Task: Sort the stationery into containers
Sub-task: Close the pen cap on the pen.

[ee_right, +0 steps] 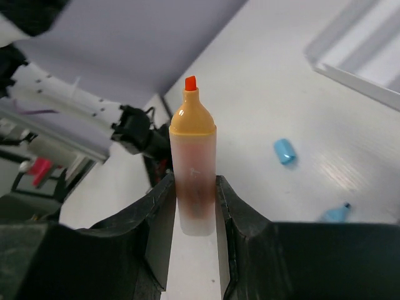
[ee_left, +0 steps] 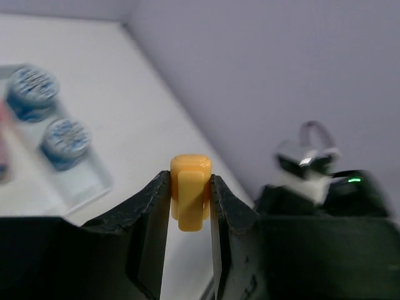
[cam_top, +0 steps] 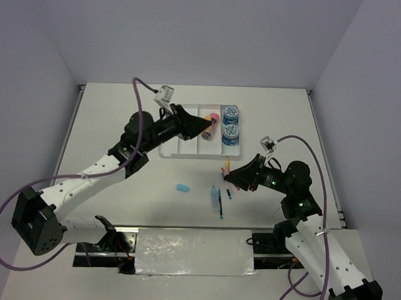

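From above, we see our left gripper over the clear tray at upper centre, close to the pink cylinder and blue rolls lying in it. The right gripper sits just below the tray, and a light-blue piece lies on the table further left. In the left wrist view, the fingers are clenched on an orange cap at centre frame. In the right wrist view, the fingers grasp an uncapped orange highlighter standing upright at centre.
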You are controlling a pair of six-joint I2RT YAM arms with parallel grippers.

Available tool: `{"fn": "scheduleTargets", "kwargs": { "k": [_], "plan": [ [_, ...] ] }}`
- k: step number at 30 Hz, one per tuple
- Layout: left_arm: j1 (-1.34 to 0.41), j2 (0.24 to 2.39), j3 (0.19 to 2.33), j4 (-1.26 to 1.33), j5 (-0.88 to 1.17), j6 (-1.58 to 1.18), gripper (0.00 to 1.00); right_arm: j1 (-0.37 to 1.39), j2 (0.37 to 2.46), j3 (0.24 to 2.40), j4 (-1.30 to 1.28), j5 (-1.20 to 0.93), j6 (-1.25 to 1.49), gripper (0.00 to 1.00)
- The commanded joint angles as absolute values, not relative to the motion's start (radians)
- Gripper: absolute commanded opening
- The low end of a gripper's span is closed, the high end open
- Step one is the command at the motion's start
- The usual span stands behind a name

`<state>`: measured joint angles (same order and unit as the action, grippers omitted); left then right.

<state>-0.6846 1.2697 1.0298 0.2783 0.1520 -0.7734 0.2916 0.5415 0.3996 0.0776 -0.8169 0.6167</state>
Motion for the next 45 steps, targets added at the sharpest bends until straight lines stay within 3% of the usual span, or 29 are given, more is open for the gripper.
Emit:
{"fn": "scheduleTargets", "kwargs": {
  "k": [1, 5, 11, 45],
  "plan": [
    [-0.672, 1.273, 0.899, 0.836, 0.411, -0.963, 0.00, 0.343, 0.584, 0.371, 0.514, -0.969, 0.775, 0.00],
    [-0.667, 1.324, 0.861, 1.142, 0.540, -1.084, 0.00, 0.523, 0.658, 0.425, 0.526, -0.902, 0.694, 0.00],
    [-0.657, 1.382, 0.835, 1.359, 0.587, -1.195, 0.00, 0.601, 0.687, 0.480, 0.445, -0.758, 0.609, 0.00],
    [-0.650, 1.278, 0.753, 1.219, 0.545, -1.095, 0.00, 0.584, 0.716, 0.546, 0.413, -0.670, 0.558, 0.00]
  ]
}}
